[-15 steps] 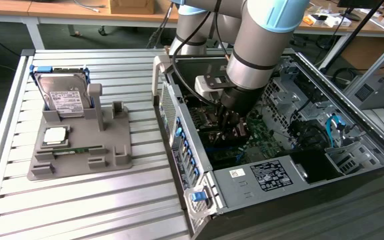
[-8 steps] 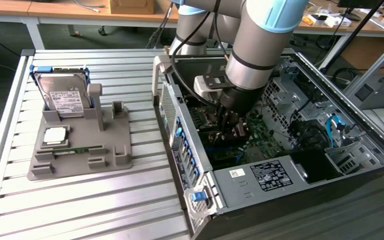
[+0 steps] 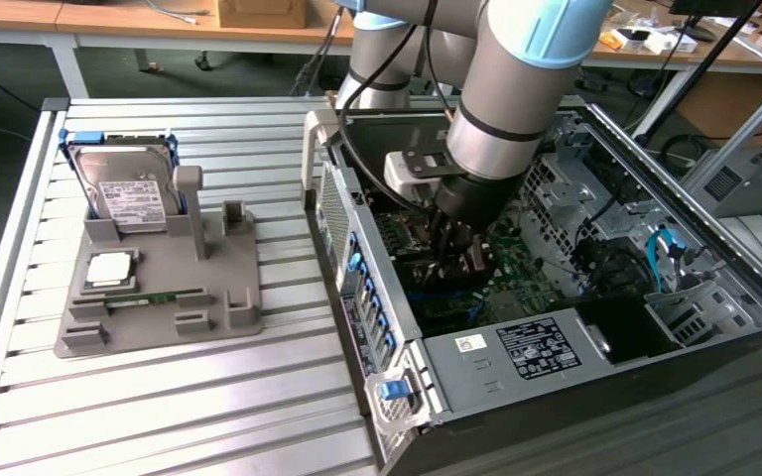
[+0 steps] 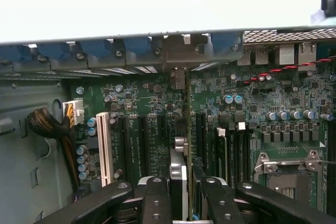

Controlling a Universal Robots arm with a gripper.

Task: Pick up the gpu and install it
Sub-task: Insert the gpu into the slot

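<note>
The gripper pinches the gpu by its top edge, upright over the motherboard slots inside the computer case; it looks light, stiff and fragile, best held by the edges.

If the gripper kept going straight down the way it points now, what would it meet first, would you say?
Most likely the motherboard. The gripper points down into the open computer case, closed on the graphics card, whose lower edge appears to sit at a slot, though depth is unclear.
</note>
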